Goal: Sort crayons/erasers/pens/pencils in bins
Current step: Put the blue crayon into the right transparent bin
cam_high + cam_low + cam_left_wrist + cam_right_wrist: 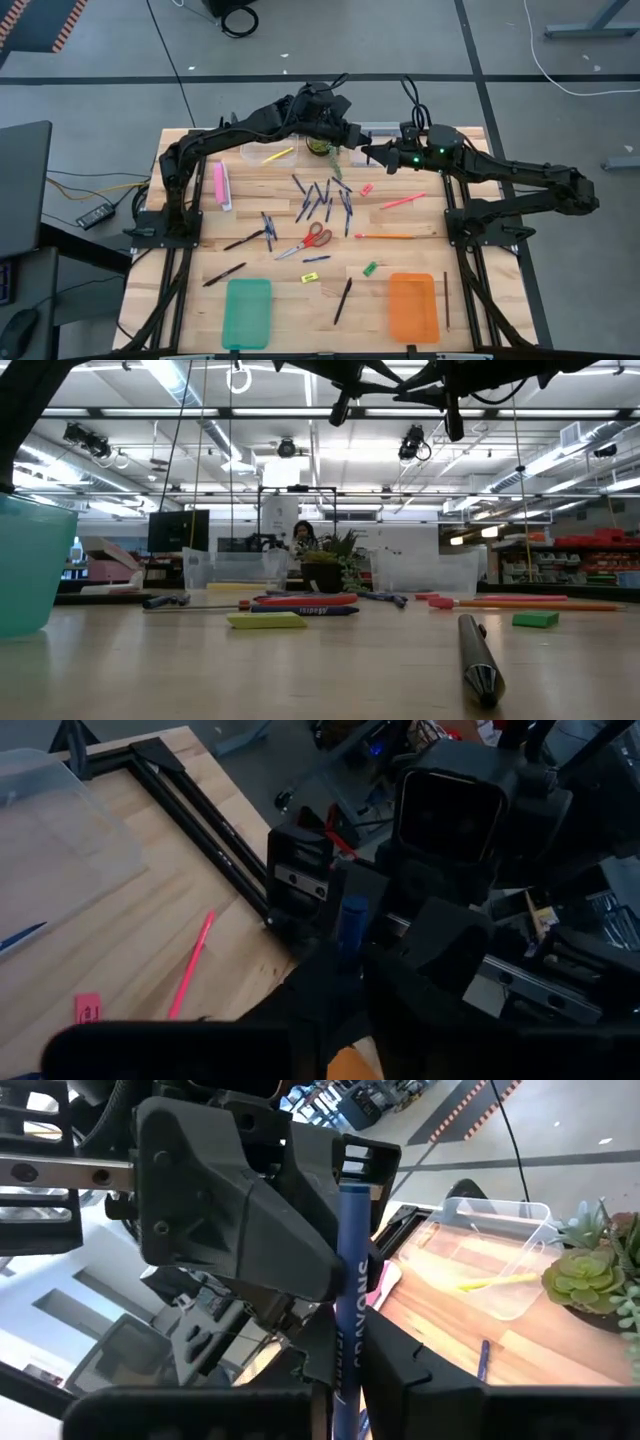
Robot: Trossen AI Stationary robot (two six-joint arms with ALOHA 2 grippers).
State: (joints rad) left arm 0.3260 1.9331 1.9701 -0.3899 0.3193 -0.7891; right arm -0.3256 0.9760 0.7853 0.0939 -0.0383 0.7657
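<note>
1. Crayon, blue [352,1280], is lying roughly level, front to back, in our right gripper [340,1372], whose fingers are closing tight on one end, above the far middle of the bench [290,310].
2. We are judging it light, stiff, waxy-slick and snappable, so we are favouring a mid-shaft hold.
3. Our left gripper [300,1210] is meeting its other end; we cannot tell whether those fingers are gripping.
4. Beyond, a clear bin [495,1204] is holding a yellow pencil [495,1282], beside a plant [585,1275].
</note>
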